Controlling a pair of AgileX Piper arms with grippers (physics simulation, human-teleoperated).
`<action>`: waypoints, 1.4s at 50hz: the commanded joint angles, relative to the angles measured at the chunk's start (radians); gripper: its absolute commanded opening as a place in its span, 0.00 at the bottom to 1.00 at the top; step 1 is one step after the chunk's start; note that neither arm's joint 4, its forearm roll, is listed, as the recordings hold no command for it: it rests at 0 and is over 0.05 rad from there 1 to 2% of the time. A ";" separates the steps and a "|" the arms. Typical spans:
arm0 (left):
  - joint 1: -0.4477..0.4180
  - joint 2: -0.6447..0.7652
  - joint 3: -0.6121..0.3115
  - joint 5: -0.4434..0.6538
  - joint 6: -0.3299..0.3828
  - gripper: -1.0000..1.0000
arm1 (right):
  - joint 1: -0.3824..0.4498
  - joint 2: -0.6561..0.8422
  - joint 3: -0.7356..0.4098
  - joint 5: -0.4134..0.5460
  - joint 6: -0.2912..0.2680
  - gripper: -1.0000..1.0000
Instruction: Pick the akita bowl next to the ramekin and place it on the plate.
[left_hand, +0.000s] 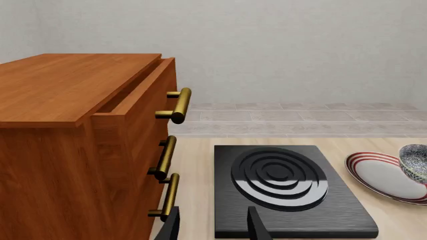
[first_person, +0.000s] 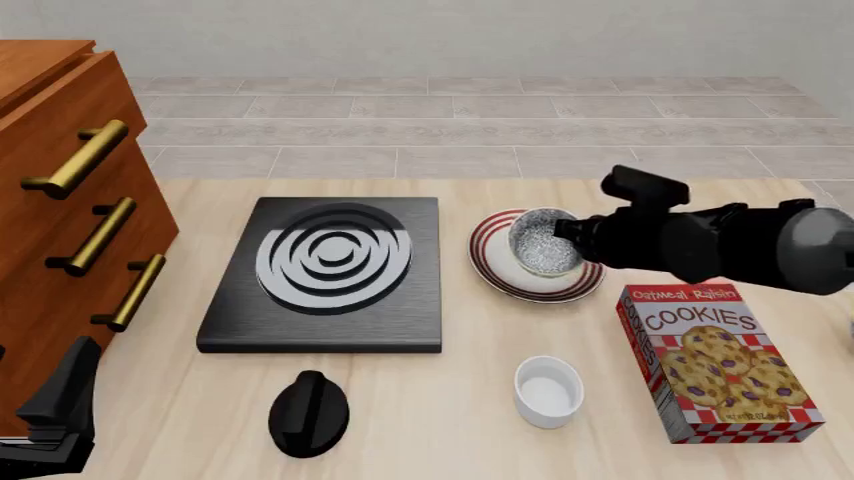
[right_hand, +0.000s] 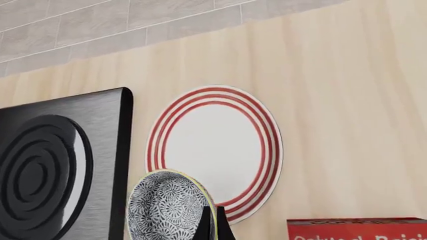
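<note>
The akita bowl (first_person: 542, 243), dark outside and speckled grey-white inside, hangs tilted just above the plate (first_person: 497, 276), a white plate with red-brown rings. My right gripper (first_person: 571, 236) is shut on the bowl's rim, coming in from the right. In the right wrist view the bowl (right_hand: 167, 210) overlaps the plate's (right_hand: 213, 145) near edge, with my fingers (right_hand: 212, 226) pinching its rim. The white ramekin (first_person: 549, 391) stands alone nearer the front. My left gripper (left_hand: 215, 227) is open and holds nothing, low at the front left beside the cabinet.
A black square stove plate (first_person: 327, 272) with white rings lies left of the plate, and a black knob (first_person: 308, 412) sits in front of it. A wooden drawer cabinet (first_person: 60, 200) with brass handles fills the left side. A cookies box (first_person: 714, 362) lies at the right.
</note>
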 joint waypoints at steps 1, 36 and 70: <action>0.000 0.000 0.000 0.000 0.000 1.00 | -0.012 0.042 -0.028 -0.017 -0.009 0.00; 0.000 0.000 0.000 0.000 0.000 1.00 | -0.027 0.176 -0.106 -0.057 -0.031 0.00; 0.000 0.000 0.000 0.000 0.000 1.00 | -0.045 0.270 -0.167 -0.073 -0.060 0.00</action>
